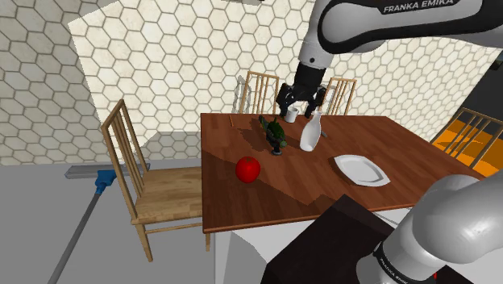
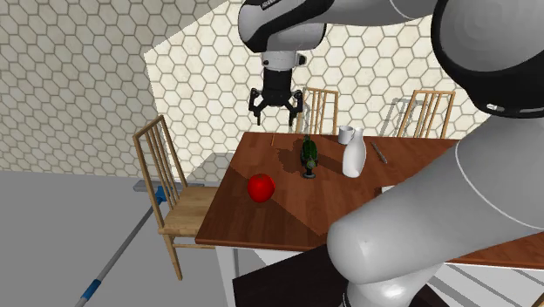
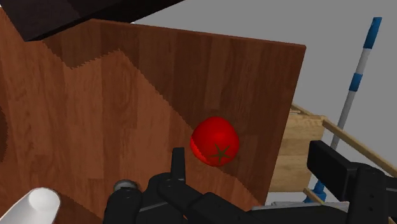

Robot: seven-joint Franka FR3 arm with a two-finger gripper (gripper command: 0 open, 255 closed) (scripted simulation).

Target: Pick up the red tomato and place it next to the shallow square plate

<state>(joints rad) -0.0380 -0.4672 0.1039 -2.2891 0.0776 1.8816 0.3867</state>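
Red tomato (image 1: 248, 169) sits near the left edge of the wooden table (image 1: 266, 206) in the shoulder view, well apart from the white square plate (image 1: 362, 169) at right; we see the gripper (image 2: 277, 116) hovering, fingers spread, empty.

Rounded white shells and dark joints form the arm (image 1: 355, 32); white "FRANKA EMIKA" lettering sits on a dark band, upper right. The gripper (image 2: 277, 113) is black.
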